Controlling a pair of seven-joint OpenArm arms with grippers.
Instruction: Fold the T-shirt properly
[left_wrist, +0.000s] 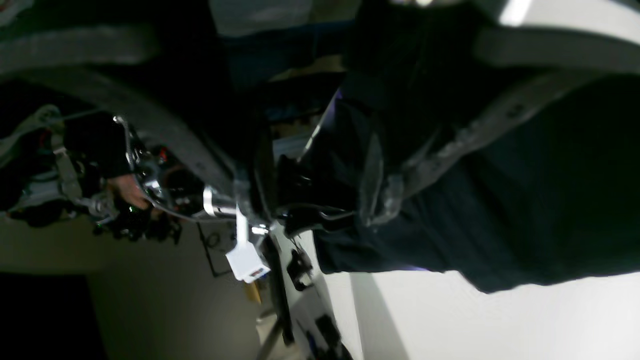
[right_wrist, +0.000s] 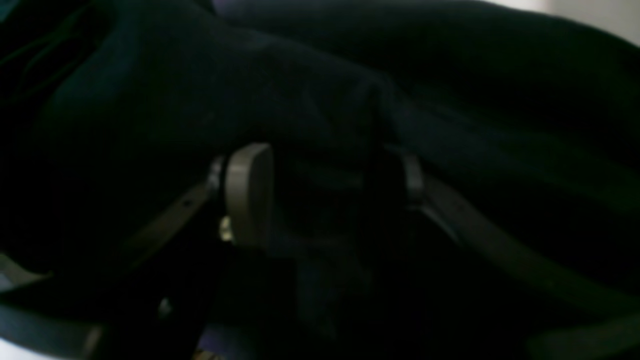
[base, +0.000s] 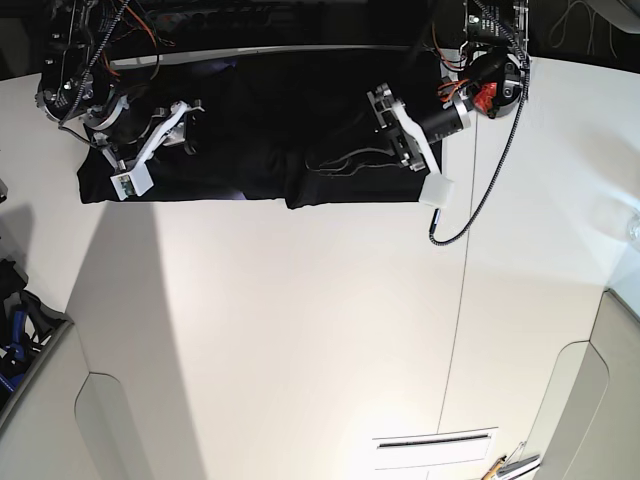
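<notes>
Black T-shirt (base: 250, 130) lies on white worktop (base: 300, 330). Left tool (left_wrist: 310, 185) spread over cloth; right tool (right_wrist: 325, 192) spread, fabric between fingers.

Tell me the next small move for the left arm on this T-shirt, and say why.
Probably lift the left tool slightly up and clear of the T-shirt. In the left wrist view its fingers stand spread over the dark cloth, apparently gripping nothing. The shirt lies as a folded band along the table's far edge, so a clean retreat should avoid dragging the fold.
</notes>
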